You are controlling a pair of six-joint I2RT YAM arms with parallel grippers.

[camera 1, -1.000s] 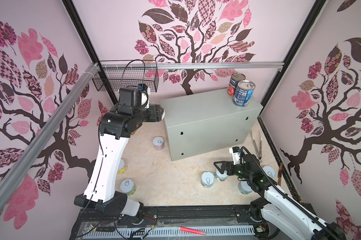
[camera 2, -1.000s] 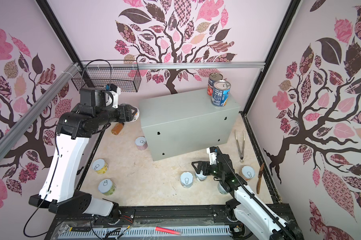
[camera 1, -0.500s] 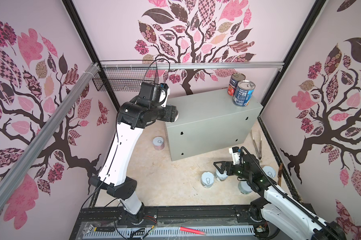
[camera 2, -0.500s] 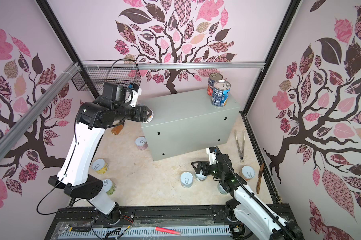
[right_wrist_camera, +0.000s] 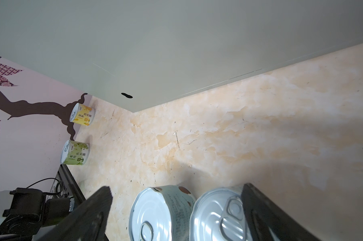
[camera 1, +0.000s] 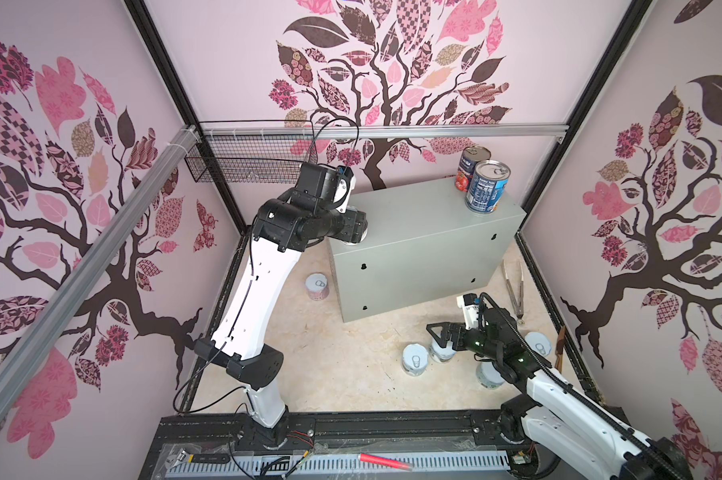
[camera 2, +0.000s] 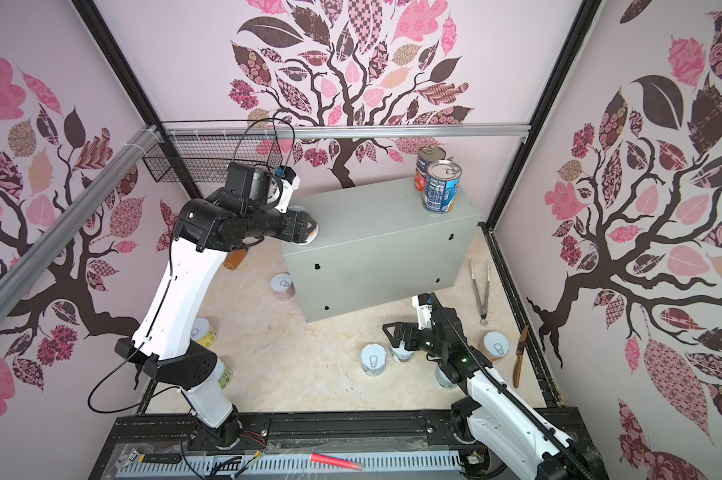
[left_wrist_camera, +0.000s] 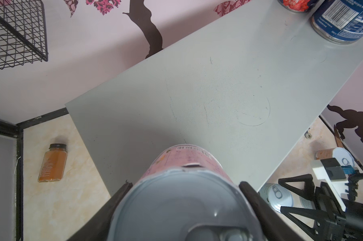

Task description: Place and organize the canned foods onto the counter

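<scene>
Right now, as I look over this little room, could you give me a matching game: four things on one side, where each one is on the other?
Things:
1. blue-label can
2. pink-label can
3. amber bottle
4. tongs

Places:
A. lying on the floor, left of the counter
B. standing upright on the counter's right end
C. lying on the floor, right of the counter
D. between the fingers of the left end effector, at the counter's left end

Pairs: 1-B, 2-D, 3-A, 4-C
</scene>
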